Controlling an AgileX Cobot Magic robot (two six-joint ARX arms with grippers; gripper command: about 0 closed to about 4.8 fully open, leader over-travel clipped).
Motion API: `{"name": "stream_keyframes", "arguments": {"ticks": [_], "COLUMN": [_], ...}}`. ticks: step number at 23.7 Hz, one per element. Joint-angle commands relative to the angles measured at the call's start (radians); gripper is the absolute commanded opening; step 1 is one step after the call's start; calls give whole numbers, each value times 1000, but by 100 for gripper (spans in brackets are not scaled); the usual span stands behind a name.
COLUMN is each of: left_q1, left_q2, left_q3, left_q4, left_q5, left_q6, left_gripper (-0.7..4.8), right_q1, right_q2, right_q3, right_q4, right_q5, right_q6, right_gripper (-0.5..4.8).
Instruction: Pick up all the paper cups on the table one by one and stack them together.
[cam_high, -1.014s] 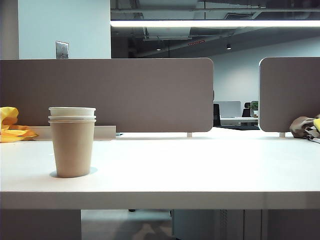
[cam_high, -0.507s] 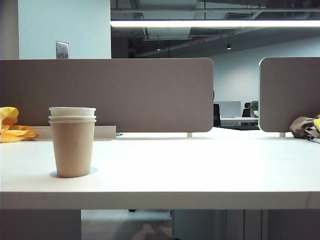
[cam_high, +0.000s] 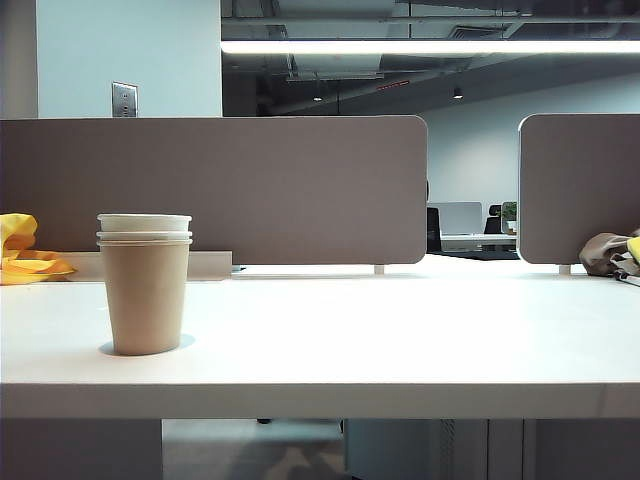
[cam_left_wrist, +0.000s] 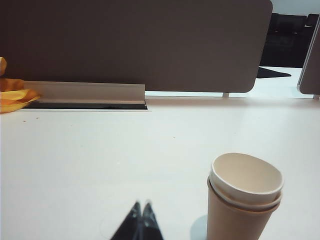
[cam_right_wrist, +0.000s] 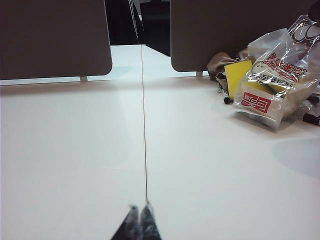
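- Exterior view: the stack of paper cups (cam_high: 145, 283) is standing upright on the white counter (cam_high: 400, 330) at about nine o'clock from the counter's middle. The tan cup is serving as the outer shell, with two white rims showing just above its lip, so all three are nesting together. No loose cup is showing anywhere else on the counter, so the stacking is looking complete to me. Neither arm is appearing here, which I take to mean both are sitting pulled back off the work area.
- Left wrist view: the left claw (cam_left_wrist: 141, 209) is pointing level well above bare counter with its two dark tips pressed together, gripping nothing. The cup stack (cam_left_wrist: 244, 200) is standing near it, toward three o'clock from the tips and clear of them. A yellow cloth (cam_left_wrist: 15, 96) is lying by the grey partition panel (cam_left_wrist: 135, 45) at the far edge, well apart from the cups.
- Right wrist view: the right claw (cam_right_wrist: 139, 212) is likewise sitting pinched closed and empty, right over the seam in the counter. No cup is showing here; a crinkled plastic bag (cam_right_wrist: 272, 75) with a yellow box (cam_right_wrist: 239, 72) is lying toward two o'clock, well apart from the tips.
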Motion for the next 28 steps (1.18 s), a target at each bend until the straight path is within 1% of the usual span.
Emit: {"name": "stream_keyframes", "arguments": {"ticks": [1, 9, 11, 13, 15, 17, 28], "left_q1": [1, 1, 1, 1, 1, 1, 1], "left_q2": [0, 0, 0, 0, 0, 0, 0], "left_q3": [4, 4, 4, 4, 4, 4, 4], "left_q4": [10, 0, -31, -43, -55, -57, -57], "left_q5": [3, -2, -72, -117, -153, -154, -154], "left_q6": [3, 3, 3, 3, 3, 3, 3], "left_gripper": [-5, -5, -5, -5, -5, -5, -5], "right_q1": [-1, -1, -1, 0, 0, 0, -1], "right_q2": [0, 0, 0, 0, 0, 0, 0], "right_q3": [-7, -7, -7, -7, -7, -7, -7], "right_q4": [11, 10, 10, 17, -7, -14, -13], "right_q5": [2, 2, 1, -4, -34, -72, -69], "right_q6": [2, 2, 2, -6, -6, -6, -6], "right_gripper": [14, 14, 14, 14, 13, 14, 14]}}
